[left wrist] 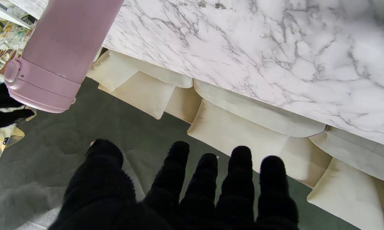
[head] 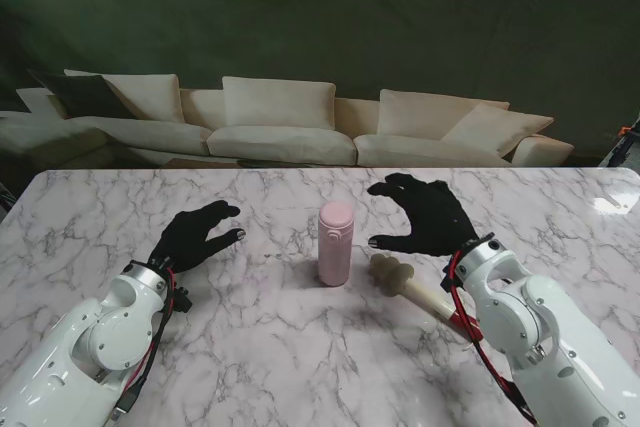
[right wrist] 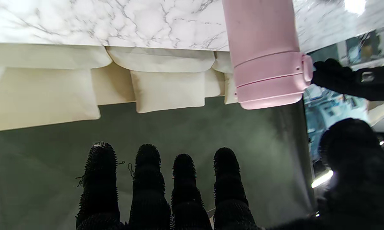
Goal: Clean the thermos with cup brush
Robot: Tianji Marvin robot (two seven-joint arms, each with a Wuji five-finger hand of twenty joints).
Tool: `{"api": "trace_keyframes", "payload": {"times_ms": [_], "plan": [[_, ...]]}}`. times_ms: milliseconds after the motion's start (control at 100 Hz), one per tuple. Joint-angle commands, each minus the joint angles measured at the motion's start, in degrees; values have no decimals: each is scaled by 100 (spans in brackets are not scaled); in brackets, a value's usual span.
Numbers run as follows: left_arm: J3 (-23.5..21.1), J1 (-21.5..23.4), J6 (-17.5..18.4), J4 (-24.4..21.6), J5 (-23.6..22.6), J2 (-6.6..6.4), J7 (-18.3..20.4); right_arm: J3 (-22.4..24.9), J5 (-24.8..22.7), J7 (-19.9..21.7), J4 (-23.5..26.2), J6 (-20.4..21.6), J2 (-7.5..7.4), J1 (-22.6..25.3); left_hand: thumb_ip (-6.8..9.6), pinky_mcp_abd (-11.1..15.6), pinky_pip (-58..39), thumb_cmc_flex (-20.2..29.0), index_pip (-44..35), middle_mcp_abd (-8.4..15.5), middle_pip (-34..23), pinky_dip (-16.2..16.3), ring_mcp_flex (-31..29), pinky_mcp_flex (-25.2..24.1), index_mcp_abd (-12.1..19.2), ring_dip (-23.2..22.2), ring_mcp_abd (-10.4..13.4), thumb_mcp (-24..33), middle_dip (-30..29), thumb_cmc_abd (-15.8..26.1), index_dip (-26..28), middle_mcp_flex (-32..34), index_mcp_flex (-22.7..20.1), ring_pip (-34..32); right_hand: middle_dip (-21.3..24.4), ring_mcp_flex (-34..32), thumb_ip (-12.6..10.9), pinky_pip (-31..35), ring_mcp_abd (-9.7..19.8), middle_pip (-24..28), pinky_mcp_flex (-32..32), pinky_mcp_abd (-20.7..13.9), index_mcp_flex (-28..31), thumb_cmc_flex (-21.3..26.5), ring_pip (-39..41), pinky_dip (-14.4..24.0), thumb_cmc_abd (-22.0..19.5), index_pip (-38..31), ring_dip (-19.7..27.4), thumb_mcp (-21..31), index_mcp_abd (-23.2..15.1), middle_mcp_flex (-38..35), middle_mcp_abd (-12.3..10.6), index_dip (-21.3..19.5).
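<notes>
Between our wide, empty left hand [head: 193,236] and right hand [head: 428,215], the thermos [head: 335,243] stands capped, brush [head: 412,284] beside it, both within reach.

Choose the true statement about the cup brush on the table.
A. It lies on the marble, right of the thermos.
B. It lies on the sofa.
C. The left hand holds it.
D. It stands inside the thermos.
A: the cup brush lies flat on the marble beside the upright thermos, on its right, held by neither hand.
</notes>
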State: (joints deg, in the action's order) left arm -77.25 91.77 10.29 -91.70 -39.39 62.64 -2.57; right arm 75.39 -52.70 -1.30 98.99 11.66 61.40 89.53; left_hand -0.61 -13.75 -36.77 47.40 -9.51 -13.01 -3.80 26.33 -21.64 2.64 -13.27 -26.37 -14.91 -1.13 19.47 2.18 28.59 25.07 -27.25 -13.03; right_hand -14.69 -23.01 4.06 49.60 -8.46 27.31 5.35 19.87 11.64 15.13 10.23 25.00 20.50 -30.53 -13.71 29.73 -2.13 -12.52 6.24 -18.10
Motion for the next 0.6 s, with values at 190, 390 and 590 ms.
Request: {"api": "trace_keyframes", "payload": {"times_ms": [190,390,590], "plan": [[48,-60,-1,65,2,3,94,-729,-81,441,-55,117,-55,-818,10,-97,191,174,90,74,-28,139,-51,-49,52,-38,-37,-76,-31,258,17,56,124,154,1,-70,89,46,33,68,-50,-28,-22,-254,42,76,209,173,-149,120,-70,113,32,9],[97,-114,-15,106,9,-3,132,-1379,51,726,-374,-12,-67,-1372,9,-99,197,170,92,73,-29,146,-47,-52,49,-38,-42,-78,-30,253,16,55,131,156,-38,-252,93,325,1,145,230,126,1,-306,233,196,369,207,-261,227,-66,102,49,-1],[122,-133,-24,117,-15,-9,149,-2021,-121,808,-842,-147,-86,-1855,10,-100,197,176,88,73,-26,152,-43,-46,50,-37,-37,-75,-32,256,17,46,125,157,-137,-366,120,847,-37,385,568,118,105,-370,687,402,590,163,-557,392,-252,77,124,-33]]}}
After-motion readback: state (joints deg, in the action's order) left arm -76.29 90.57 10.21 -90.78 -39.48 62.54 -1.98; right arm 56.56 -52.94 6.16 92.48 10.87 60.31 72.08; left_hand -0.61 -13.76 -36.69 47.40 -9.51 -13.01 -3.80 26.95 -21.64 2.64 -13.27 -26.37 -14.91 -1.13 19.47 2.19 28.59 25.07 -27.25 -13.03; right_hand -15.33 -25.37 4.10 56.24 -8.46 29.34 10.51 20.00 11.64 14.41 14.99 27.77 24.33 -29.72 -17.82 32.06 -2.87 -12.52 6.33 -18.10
